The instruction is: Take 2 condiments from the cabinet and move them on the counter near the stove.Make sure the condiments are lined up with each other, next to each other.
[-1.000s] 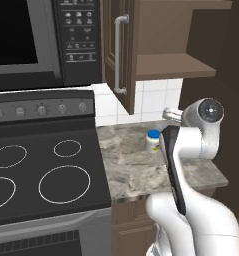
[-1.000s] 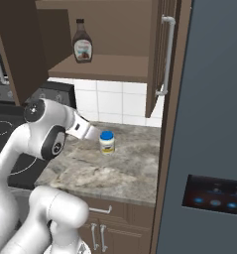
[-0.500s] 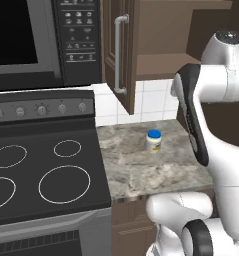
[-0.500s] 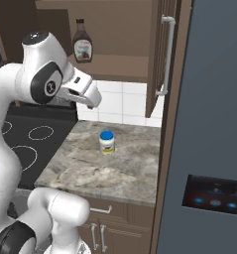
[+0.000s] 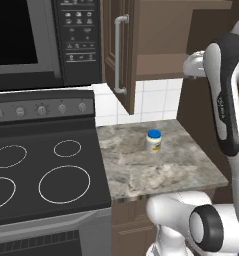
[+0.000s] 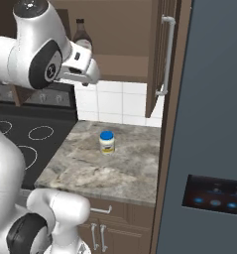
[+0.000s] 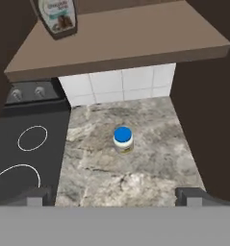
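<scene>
The white jar with blue lid point(image 5: 153, 141) point(image 6: 106, 142) point(image 7: 122, 139) stands alone on the marbled counter point(image 5: 141, 172) point(image 6: 90, 173) point(image 7: 135, 180), a little right of the stove point(image 5: 41, 175) point(image 7: 20, 144). The dark brown bottle point(image 6: 82, 35) point(image 7: 57, 17) stands on the left of the open cabinet's shelf point(image 7: 126, 41) point(image 6: 122, 67). My gripper point(image 6: 88, 69) point(image 7: 115, 198) point(image 5: 195, 65) hangs at shelf height in front of the cabinet, well above the jar. It is open, its tips wide apart with nothing between them. In the right base view my hand covers the bottle's lower part.
The black microwave point(image 5: 26, 40) hangs over the stove. One cabinet door with a silver handle point(image 5: 118, 55) swings out on the left, the other point(image 6: 164, 54) on the right against a tall grey fridge point(image 6: 214, 124). White tiles point(image 7: 116, 84) back the counter.
My arm has swung up from low beside the jar to shelf height. The jar stays where it was on the counter, and the bottle has not moved.
</scene>
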Controlling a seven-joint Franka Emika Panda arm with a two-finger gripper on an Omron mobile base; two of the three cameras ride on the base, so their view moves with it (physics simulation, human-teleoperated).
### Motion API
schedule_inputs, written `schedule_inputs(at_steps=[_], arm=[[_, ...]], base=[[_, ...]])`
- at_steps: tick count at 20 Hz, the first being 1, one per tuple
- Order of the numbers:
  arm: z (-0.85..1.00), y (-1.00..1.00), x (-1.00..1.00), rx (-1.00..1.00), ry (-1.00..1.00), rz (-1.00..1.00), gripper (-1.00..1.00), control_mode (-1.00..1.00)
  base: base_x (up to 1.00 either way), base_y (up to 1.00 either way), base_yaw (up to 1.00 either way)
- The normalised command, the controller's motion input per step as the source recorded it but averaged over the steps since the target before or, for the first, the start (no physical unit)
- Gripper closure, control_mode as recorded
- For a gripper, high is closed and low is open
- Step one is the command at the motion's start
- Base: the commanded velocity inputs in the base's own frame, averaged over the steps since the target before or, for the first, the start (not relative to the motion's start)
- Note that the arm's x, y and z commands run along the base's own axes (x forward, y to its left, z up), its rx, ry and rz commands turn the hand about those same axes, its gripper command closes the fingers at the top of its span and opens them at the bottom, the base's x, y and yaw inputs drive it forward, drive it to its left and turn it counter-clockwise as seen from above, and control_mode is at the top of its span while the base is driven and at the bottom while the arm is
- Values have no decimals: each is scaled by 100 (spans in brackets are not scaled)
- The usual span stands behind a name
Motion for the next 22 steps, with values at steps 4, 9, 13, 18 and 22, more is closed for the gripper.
schedule_inputs(at_steps=[4, 9, 13, 18, 22], arm=[[0, 29, 1, 4, -58, 20, -100, -100], [13, 35, 35, 0, -40, 5, -100, -100], [79, 4, 67, -2, -7, 0, -100, -100], [100, 0, 50, -4, 2, 0, -100, -100], [76, 0, 30, -2, 3, 1, -100, -100]], base=[[0, 0, 0], [0, 0, 0], [0, 0, 0], [0, 0, 0], [0, 0, 0]])
